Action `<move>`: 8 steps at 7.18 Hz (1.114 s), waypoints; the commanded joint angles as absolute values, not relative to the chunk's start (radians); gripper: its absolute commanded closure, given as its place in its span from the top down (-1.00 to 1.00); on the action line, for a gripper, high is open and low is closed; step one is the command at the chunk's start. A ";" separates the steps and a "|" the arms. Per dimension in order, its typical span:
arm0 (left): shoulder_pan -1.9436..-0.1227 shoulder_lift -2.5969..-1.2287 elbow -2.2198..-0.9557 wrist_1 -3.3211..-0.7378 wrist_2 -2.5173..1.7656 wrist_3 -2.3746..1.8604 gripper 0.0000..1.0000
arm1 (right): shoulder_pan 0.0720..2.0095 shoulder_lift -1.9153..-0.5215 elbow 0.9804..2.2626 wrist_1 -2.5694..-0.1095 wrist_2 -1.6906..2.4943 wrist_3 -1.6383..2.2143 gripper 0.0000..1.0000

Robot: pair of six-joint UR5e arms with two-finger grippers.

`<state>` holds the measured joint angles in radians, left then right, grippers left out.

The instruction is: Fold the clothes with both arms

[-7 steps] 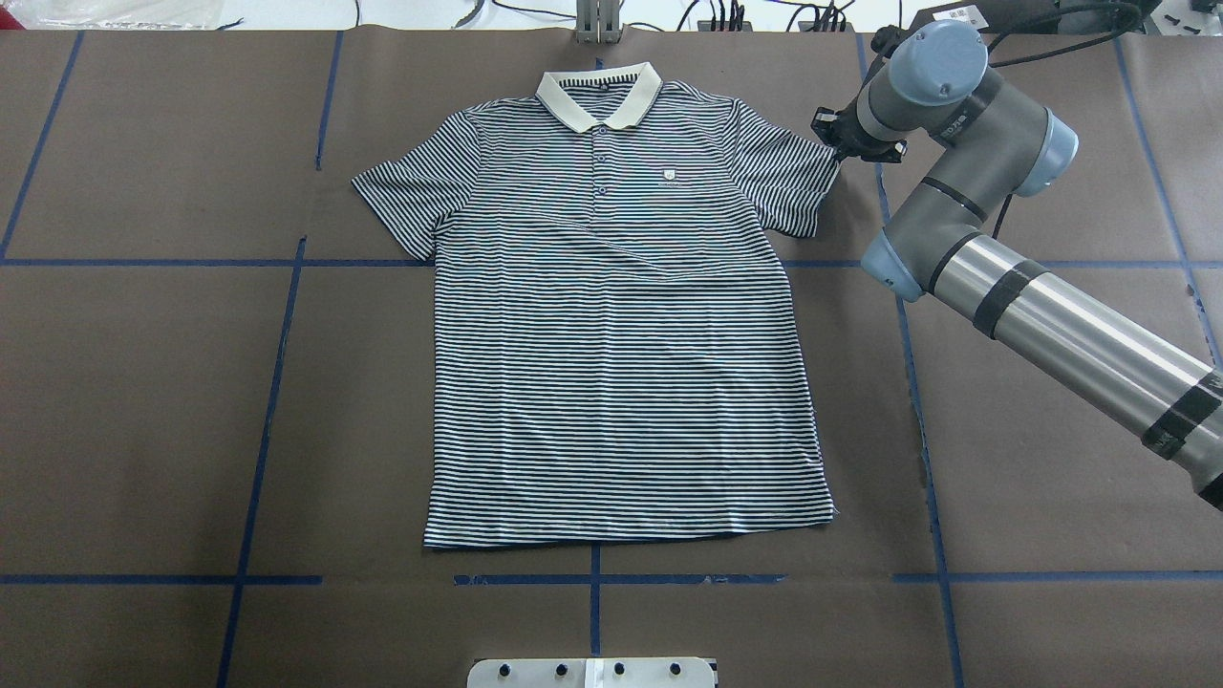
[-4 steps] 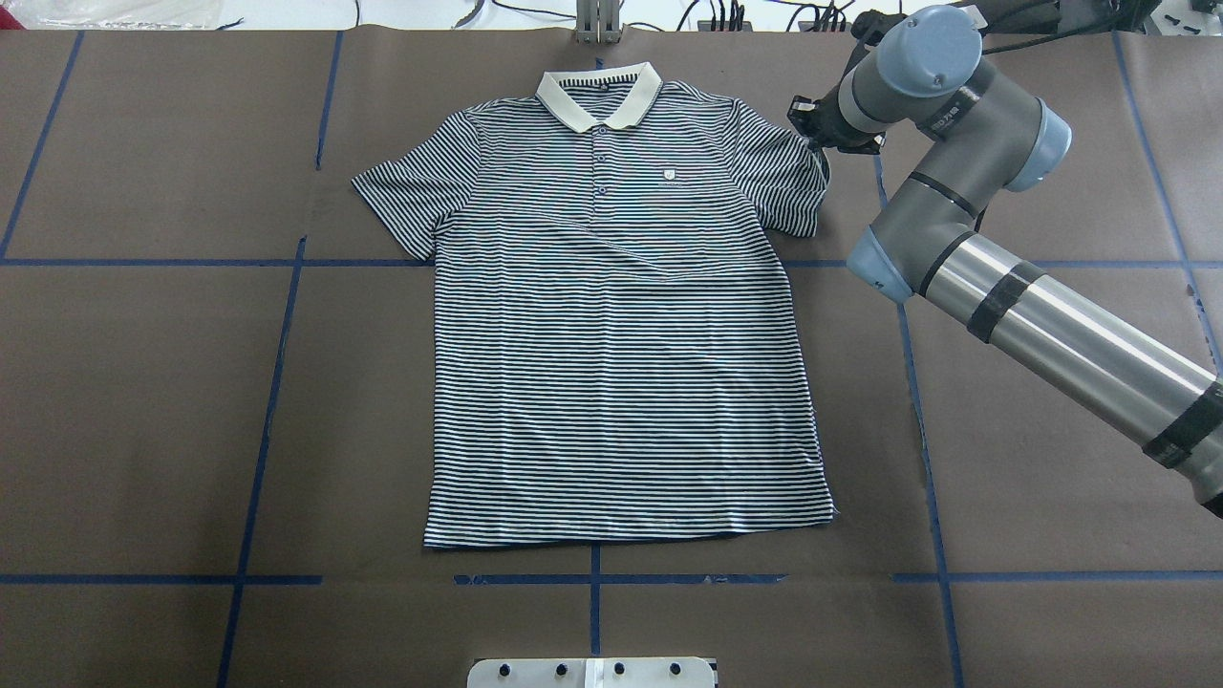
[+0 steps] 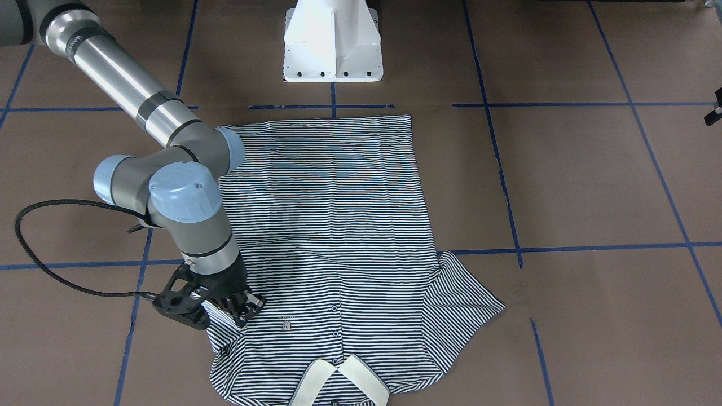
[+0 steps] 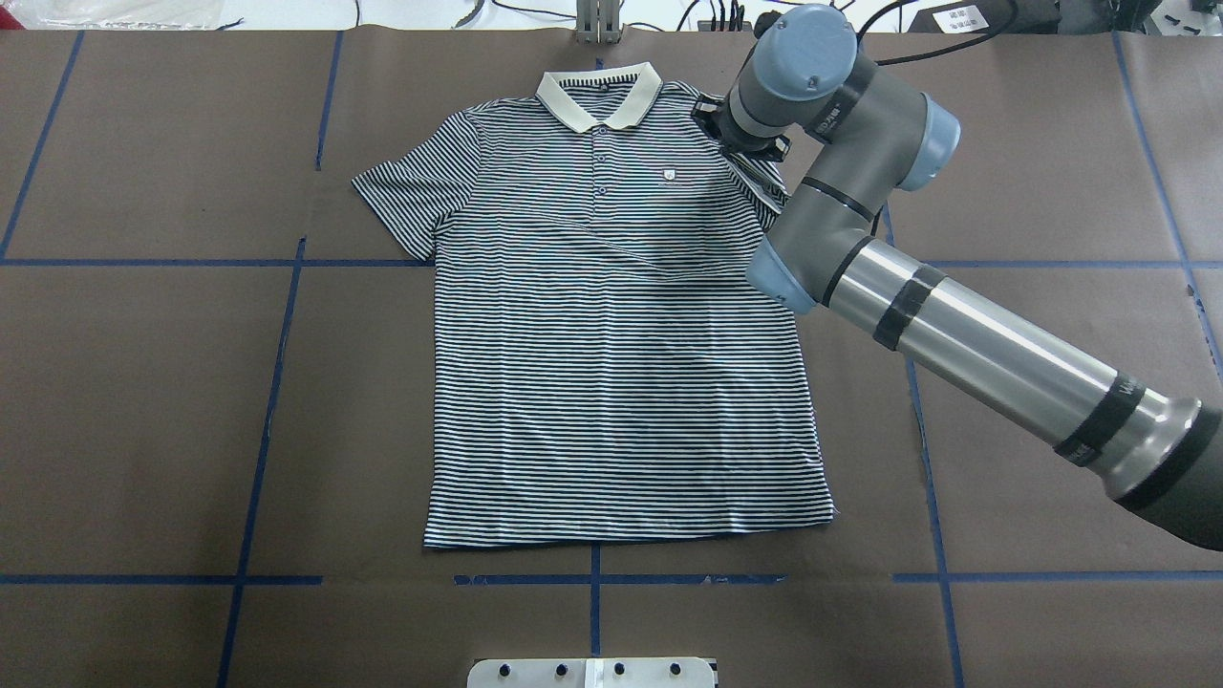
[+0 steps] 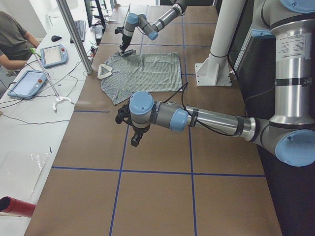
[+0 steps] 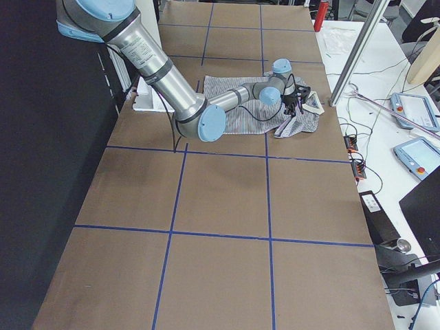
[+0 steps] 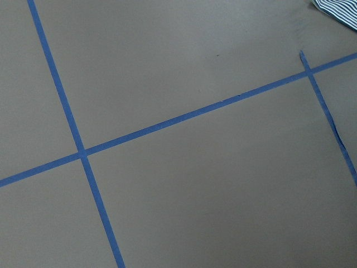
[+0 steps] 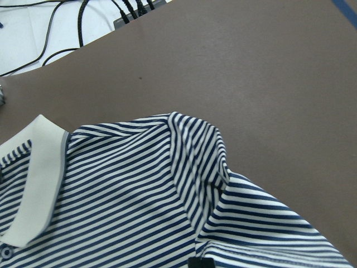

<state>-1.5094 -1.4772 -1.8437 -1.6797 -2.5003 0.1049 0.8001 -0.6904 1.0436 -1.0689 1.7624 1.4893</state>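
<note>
The shirt [image 4: 621, 363] lies face up in the middle of the table [image 4: 143, 401], with its collar [image 4: 599, 96] toward the far edge and its hem toward the robot's edge. The right hand [image 3: 237, 308] sits low over the shoulder on the robot's right. It appears to be closed on that sleeve [image 8: 262, 223], though the fingertips are mostly hidden under the wrist, so the pinch is a judgement. The sleeve is lifted off the table and doubled inward, and the cloth is bunched into a ridge at the shoulder seam.

The step in hand looks like folding this sleeve across the chest. To do it well:

- Carry the sleeve straight toward the table's left edge, in line with the stripes, so the crease runs from shoulder to hem and not slantwise.
- Keep the hand low. A high lift would likely drag the shoulder and collar out of square.
- Stop short of the buttons, about at the chest patch [image 4: 670, 174], so the matching fold from the other side can meet it.
- Lay the cuff flat before letting go, and draw the bunched ridge out on the way.
- Open the hand only once the cloth rests on the shirt body, then pull away upward so nothing snags.

The left hand [image 5: 135, 139] hangs over bare table well toward the left end, apart from the shirt. It is open. The sleeve on that side [image 4: 406, 196] lies flat and unfolded, and it is probably the left hand's job next.
</note>
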 commanded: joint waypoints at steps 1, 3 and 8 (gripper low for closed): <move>-1.509 -1.476 -1.844 -1.680 -2.500 0.104 1.00 | 0.790 -0.618 0.945 -1.077 1.712 1.499 -1.00; -1.509 -1.476 -1.844 -1.680 -2.500 0.104 1.00 | 0.788 -0.554 0.858 -1.069 1.706 1.499 -1.00; -1.508 -1.476 -1.868 -1.677 -2.505 0.092 1.00 | 0.758 -0.548 0.833 -1.069 1.664 1.499 0.99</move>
<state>-1.5086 -1.4757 -1.8604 -1.6780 -2.5019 0.0997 0.7614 -0.5481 0.8374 -1.0686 1.6708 1.4987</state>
